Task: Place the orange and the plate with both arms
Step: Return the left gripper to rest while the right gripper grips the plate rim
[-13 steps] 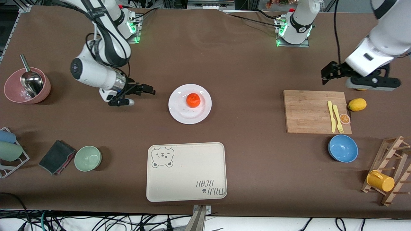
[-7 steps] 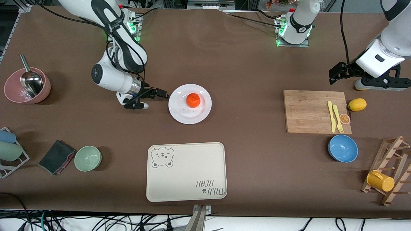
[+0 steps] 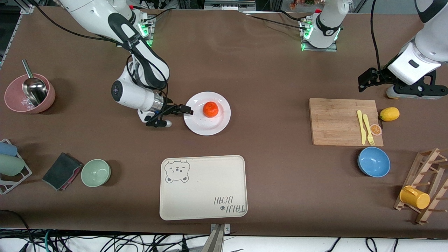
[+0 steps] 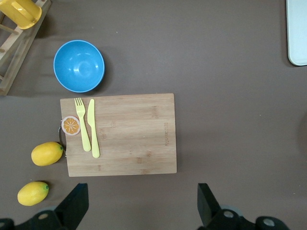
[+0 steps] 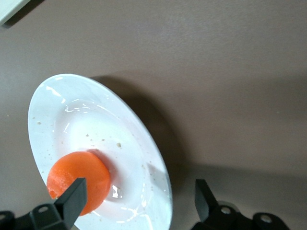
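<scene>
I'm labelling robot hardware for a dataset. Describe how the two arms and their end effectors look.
Both arms have glossy white shells with black joint bands and black cables along them; green lights glow at their bases. The right end effector is black with a silvery metal wrist ring and a small white-tipped part. The left end effector is black too, below a white wrist with a grey and black block.

The brown tabletop (image 3: 266,77) carries the plate (image 3: 207,126), a cream tray (image 3: 203,187) (bear-printed) and a cutting board (image 3: 336,122). Blue bowl (image 3: 373,161) and green bowl (image 3: 95,172) rest there too.
</scene>
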You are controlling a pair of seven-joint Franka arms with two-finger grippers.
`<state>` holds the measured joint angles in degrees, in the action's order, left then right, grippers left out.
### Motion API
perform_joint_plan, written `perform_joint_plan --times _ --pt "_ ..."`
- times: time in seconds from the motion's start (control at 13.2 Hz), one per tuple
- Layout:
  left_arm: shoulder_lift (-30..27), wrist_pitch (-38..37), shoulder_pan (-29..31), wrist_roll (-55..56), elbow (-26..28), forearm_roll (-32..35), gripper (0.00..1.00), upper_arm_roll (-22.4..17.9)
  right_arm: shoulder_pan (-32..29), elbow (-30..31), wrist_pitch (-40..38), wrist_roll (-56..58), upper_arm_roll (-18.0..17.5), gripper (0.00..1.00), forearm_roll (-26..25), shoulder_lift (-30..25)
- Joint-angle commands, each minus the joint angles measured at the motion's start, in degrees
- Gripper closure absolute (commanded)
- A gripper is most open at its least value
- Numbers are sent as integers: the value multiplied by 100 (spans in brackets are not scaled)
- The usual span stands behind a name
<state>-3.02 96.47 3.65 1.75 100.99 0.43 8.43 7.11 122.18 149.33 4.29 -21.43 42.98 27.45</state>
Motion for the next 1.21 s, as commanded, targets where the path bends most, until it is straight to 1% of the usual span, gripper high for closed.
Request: perform_joint_plan --times 0.0,0.23,0.3,0.38,0.53,0.6,0.68,0.76,0.98,1.06,1.13 --pt "21 -93 57 -96 -106 -131 0 27 27 -98 70 28 -37 1 150 103" --pt "21 -93 57 -96 -106 -131 0 27 63 -168 70 37 -37 11 150 182" --pt "21 -93 57 -96 -106 -131 0 27 71 -186 78 37 -37 17 150 200" --pt "21 -93 66 -96 -106 -131 0 27 89 -230 79 28 -28 19 150 252" --pt "21 -93 66 -96 -106 -131 0 27 141 -291 183 37 -28 20 150 366" --pt "21 -76 57 -96 -106 -131 0 27 142 -318 219 46 -28 24 141 410" --pt "21 -76 57 -96 -114 -131 0 27 151 -361 219 124 -28 24 150 498" --pt "21 -75 57 -96 -114 -131 0 27 142 -423 219 125 -28 31 132 577" --pt "21 -75 57 -96 -114 -131 0 27 142 -503 193 125 -28 78 141 613" --pt "21 -75 57 -96 -114 -131 0 27 124 -511 193 125 -28 88 141 613" --pt "21 -75 57 -96 -114 -131 0 27 116 -511 193 125 -19 93 141 630"
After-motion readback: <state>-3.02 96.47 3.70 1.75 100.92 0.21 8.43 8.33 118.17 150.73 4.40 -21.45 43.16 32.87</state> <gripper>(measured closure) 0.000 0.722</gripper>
